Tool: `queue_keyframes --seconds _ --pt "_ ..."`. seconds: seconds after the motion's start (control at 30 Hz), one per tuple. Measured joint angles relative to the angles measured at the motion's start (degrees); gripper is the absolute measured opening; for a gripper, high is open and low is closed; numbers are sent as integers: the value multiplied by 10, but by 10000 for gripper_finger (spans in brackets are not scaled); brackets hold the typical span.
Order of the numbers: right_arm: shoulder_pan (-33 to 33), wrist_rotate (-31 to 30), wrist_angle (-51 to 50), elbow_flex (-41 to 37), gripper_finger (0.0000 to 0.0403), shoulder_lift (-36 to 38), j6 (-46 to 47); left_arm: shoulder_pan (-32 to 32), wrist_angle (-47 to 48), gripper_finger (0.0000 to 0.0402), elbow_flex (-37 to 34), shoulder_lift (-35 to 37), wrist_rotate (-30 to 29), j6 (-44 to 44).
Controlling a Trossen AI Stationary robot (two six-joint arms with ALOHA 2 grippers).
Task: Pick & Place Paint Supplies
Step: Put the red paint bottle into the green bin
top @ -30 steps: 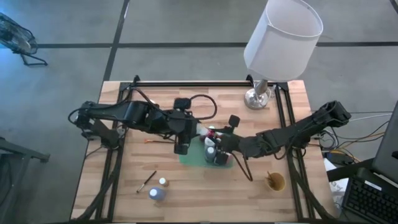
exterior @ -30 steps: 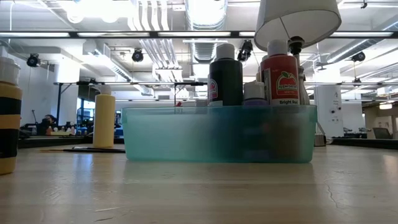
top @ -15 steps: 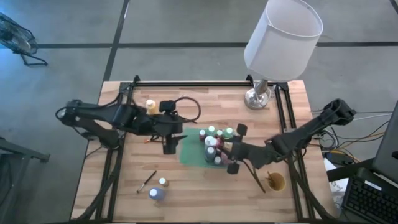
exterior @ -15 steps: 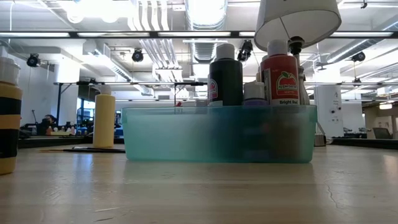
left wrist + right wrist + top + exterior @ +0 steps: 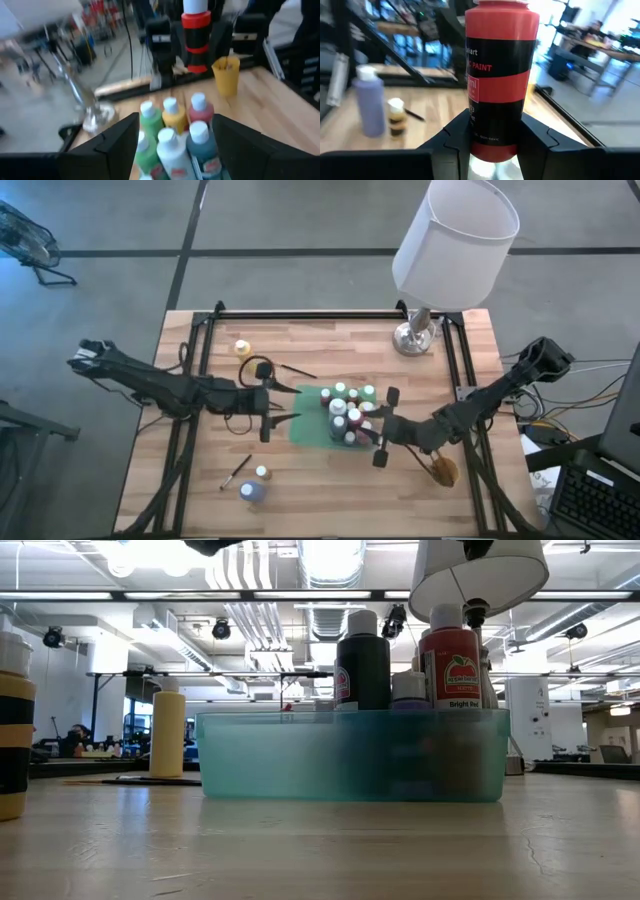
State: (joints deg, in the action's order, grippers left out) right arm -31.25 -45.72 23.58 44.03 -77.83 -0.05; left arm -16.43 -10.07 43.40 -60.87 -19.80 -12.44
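Six capped bottles [image 5: 172, 150], one tan cup [image 5: 226, 75].

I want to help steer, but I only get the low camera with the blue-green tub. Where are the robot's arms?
Observer: The right tool is clamped on a red-and-black paint bottle, just beside the tub.
Operator: Is the other one holding something?
Observer: No. The left tool is open and empty, on the tub's opposite side.
Operator: Any paint outside the tub?
Observer: Yes, a lavender bottle stands on the bare wood near a brush.
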Motion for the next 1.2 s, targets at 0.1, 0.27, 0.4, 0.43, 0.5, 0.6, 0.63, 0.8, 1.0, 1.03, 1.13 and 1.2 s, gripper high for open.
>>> queue_keyframes --seconds 0.1,0.27,0.4,0.43,0.5,0.6,0.63,0.8,1.0,1.03,1.13,1.2 --pt "5 44 66 -14 109 -8 -20 0 -132 254 -53 -2 15 -38" --pt "11 75 127 -20 111 -31 -48 0 -234 254 -93 -12 33 -52" --pt "22 95 135 -8 113 -49 -54 0 -239 254 -90 -29 60 -42" --pt "26 99 135 -5 112 -53 -54 0 -239 254 -86 -37 64 -42" --pt "32 112 146 2 109 -63 -58 0 -244 254 -78 -54 71 -48" --pt "32 115 157 10 108 -73 -72 0 -264 255 -64 -85 74 -73" --pt "32 116 159 13 109 -76 -74 0 -268 254 -60 -95 78 -78" --pt "32 137 158 15 114 -76 -72 1 -279 255 -25 -137 93 -85" --pt "32 138 157 14 108 -76 -75 1 -278 255 24 -181 122 -84" --pt "32 138 157 14 108 -76 -75 1 -279 255 32 -189 128 -85" --pt "32 138 157 14 114 -76 -75 1 -276 255 51 -210 134 -85" --pt "32 138 156 14 117 -76 -75 1 -275 255 62 -222 146 -84"
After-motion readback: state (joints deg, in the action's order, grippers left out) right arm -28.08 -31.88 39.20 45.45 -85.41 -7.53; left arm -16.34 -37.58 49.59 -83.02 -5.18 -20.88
